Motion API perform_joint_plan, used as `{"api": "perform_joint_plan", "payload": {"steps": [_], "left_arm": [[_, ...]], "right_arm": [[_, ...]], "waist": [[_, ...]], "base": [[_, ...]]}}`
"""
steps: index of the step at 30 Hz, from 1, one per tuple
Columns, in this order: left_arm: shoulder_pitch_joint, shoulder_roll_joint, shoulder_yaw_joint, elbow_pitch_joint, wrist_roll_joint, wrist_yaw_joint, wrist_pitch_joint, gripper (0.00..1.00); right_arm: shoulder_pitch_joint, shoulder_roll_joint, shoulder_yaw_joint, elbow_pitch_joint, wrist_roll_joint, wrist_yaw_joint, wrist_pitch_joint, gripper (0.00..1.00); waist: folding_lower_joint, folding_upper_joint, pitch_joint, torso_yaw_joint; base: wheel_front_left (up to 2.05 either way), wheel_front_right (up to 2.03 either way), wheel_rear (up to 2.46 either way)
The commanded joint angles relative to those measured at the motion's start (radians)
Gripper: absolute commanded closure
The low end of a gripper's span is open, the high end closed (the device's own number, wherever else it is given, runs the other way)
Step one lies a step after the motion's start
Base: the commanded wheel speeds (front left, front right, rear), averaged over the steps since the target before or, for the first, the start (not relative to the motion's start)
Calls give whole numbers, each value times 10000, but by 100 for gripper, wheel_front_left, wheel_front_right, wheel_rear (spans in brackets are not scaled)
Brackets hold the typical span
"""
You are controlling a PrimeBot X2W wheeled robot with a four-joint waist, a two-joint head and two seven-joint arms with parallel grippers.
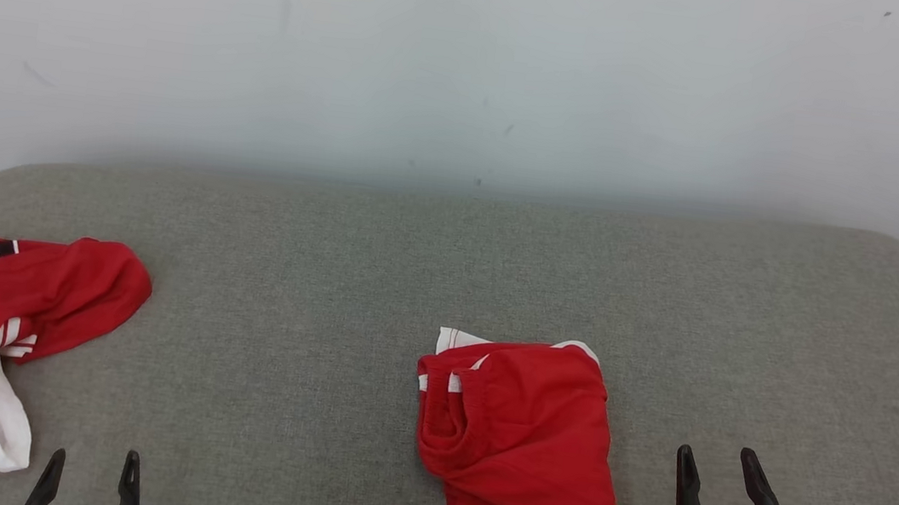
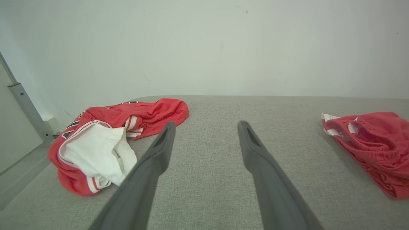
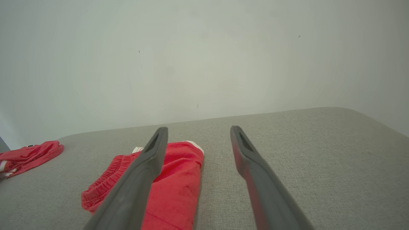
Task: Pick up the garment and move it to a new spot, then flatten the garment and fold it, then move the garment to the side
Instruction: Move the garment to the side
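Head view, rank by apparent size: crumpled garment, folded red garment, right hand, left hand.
crumpled garment, slightly larger though cropped
folded red garment, close behind
right hand
left hand, cut by the frame edge

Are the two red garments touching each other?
Apart. The head view shows bare grey cushion between the crumpled red and white garment and the folded red garment.
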Motion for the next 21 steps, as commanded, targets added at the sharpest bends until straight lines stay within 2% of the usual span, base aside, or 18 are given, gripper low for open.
{"api": "perform_joint_plan", "payload": {"steps": [1,21], "left_arm": [[85,20,1,-91,-9,-72,-31,0],[279,191,-349,-467,-183,-155,-31,0]], "right_arm": [[25,8,-2,43,-147,-25,-46,0],[-170,89,-3,528,-413,-25,-46,0]], "waist": [[0,0,-13,33],[0,0,-71,88]], "base": [[0,0,0],[0,0,0]]}}
